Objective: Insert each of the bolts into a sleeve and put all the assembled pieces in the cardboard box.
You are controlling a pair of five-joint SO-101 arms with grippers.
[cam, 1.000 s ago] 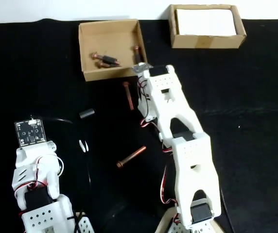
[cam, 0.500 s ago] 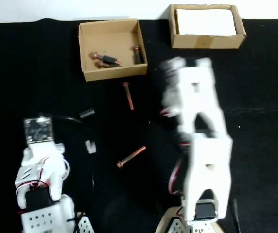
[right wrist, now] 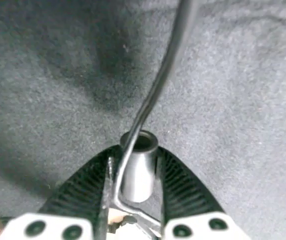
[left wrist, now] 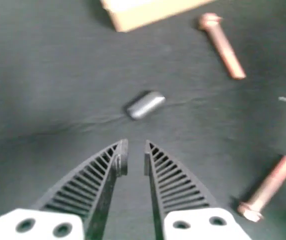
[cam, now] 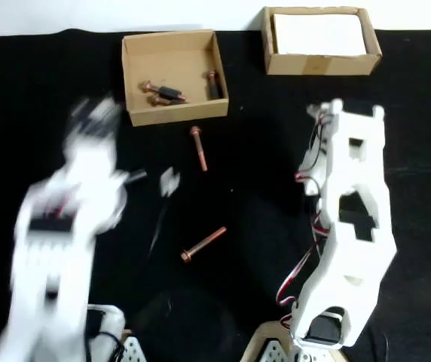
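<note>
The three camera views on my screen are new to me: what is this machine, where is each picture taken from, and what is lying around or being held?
These are two small white robot arms at a table covered in black cloth. The high view looks down on both, the left arm and the right arm. The other two pictures come from a camera on each wrist, looking along that arm's black ribbed fingers. The left gripper is empty and slightly open, pointed at a loose dark sleeve on the cloth. The right gripper is closed on a second sleeve. A copper bolt lies near the cardboard box, and another bolt lies closer to the arms. The box already contains assembled pieces.
</note>
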